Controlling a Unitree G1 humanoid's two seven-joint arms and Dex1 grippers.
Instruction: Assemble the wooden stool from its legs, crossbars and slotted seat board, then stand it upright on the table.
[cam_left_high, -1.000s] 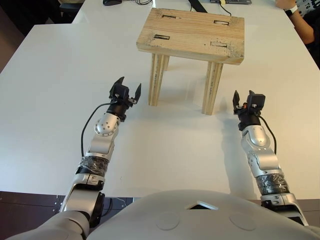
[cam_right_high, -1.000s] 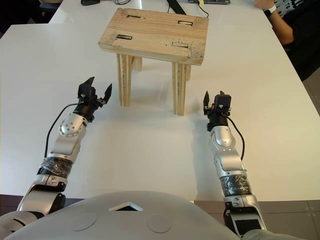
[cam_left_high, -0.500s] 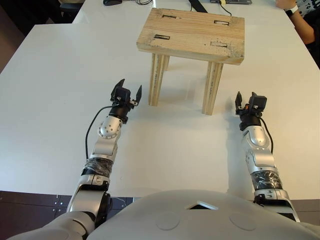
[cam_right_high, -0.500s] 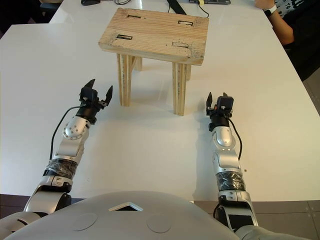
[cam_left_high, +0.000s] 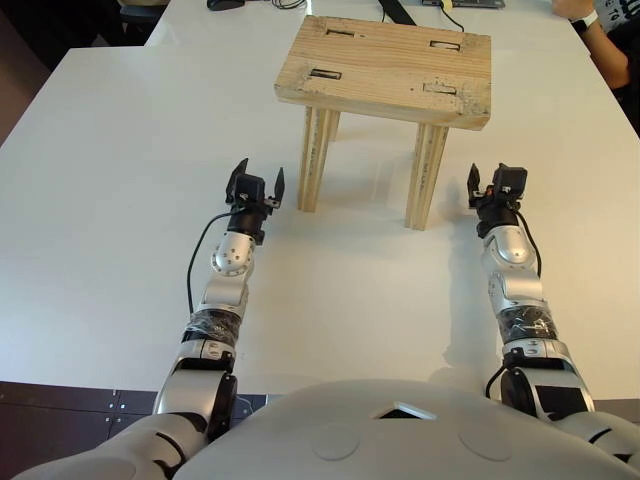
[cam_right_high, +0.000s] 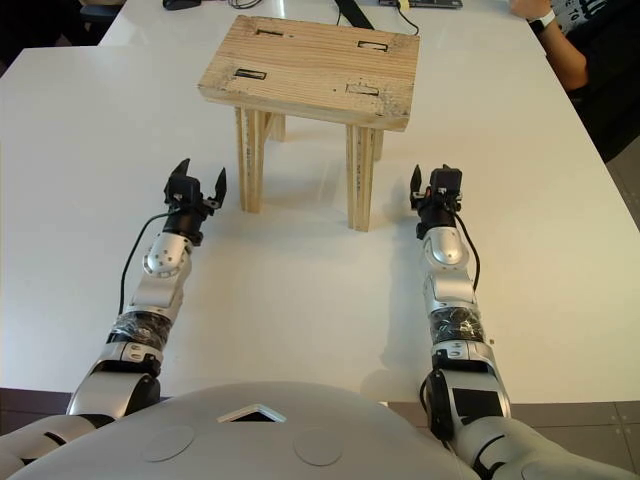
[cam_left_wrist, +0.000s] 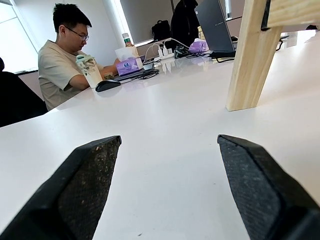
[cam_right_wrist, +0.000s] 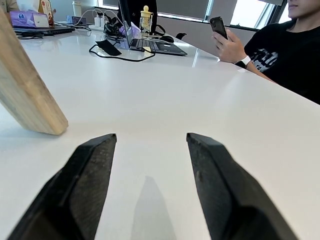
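The wooden stool (cam_left_high: 385, 70) stands upright on the white table (cam_left_high: 120, 150), its slotted seat board on top and its legs (cam_left_high: 313, 160) down. My left gripper (cam_left_high: 256, 182) rests on the table just left of the stool's front left leg, open and empty. My right gripper (cam_left_high: 489, 183) lies to the right of the front right leg (cam_left_high: 424, 177), open with nothing between its fingers. In the left wrist view a stool leg (cam_left_wrist: 250, 55) stands ahead of the open fingers (cam_left_wrist: 87, 190). The right wrist view has a leg foot (cam_right_wrist: 25, 95) beside the open fingers (cam_right_wrist: 82, 185).
Beyond the stool at the table's far edge lie a dark mouse (cam_left_high: 224, 5), cables and a laptop (cam_right_wrist: 150, 45). A person's arm (cam_left_high: 590, 25) rests at the far right corner. Another person sits behind a cup (cam_left_wrist: 89, 70) at the far side.
Both arms have shifted slightly, elbows tucking in. The grippers stay near the stool's front legs, the right one slightly farther forward. The stool has not moved.
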